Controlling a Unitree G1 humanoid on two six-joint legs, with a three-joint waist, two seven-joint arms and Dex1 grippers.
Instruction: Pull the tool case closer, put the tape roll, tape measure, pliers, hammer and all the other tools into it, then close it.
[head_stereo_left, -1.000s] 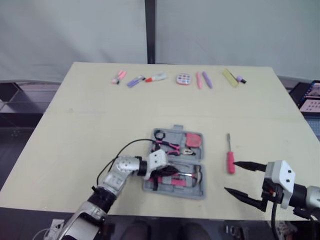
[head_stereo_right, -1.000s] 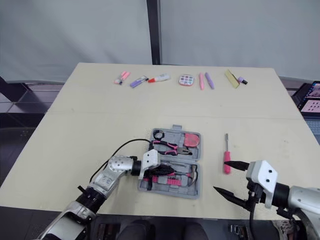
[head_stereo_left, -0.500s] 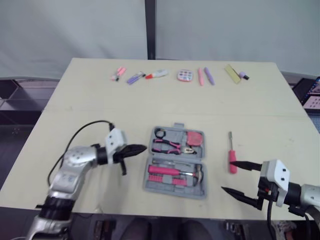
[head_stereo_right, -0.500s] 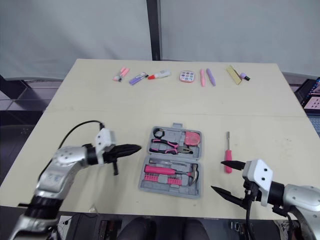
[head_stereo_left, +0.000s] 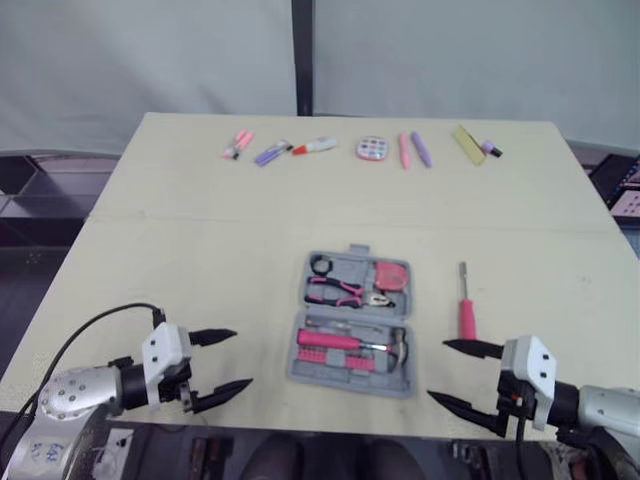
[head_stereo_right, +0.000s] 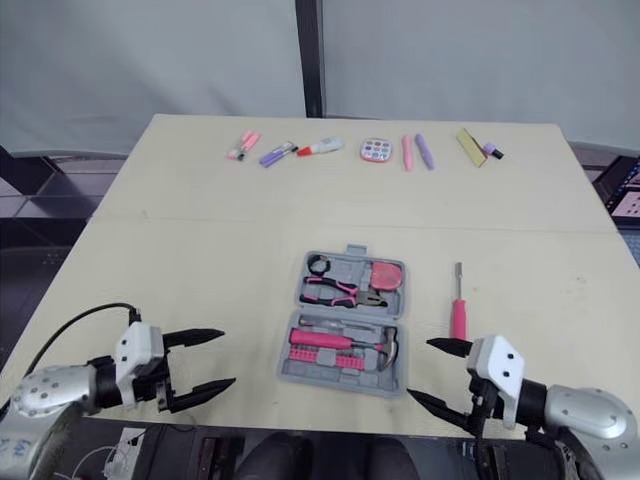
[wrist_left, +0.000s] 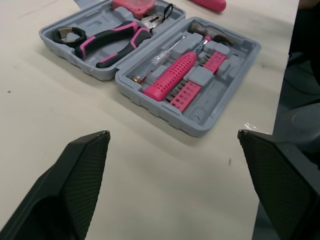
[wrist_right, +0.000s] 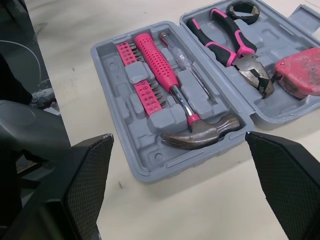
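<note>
Case open near your table edge, screwdriver not yet packed

Case (head_stereo_left: 352, 325) lies open between your grippers, close enough for either to reach; hammer (wrist_right: 200, 131), pliers (wrist_right: 230, 45), tape measure (wrist_right: 300, 72) and tape roll (wrist_right: 245, 10) sit in their moulded slots; screwdriver (head_stereo_left: 465, 310) lies on the table (head_stereo_left: 200, 230) just right of it; left gripper (head_stereo_left: 240, 358) and right gripper (head_stereo_left: 438, 370) hang spread wide and empty; yours on the right looks better placed for the screwdriver.

The head pair looked forward and down over the whole table (head_stereo_left: 150, 250). The wrist views sat low and close, each facing along its fingers. The case (wrist_left: 220, 100) lay ahead of the left gripper (head_stereo_left: 242, 358) and right gripper (head_stereo_left: 438, 370). All views shared it.
</note>
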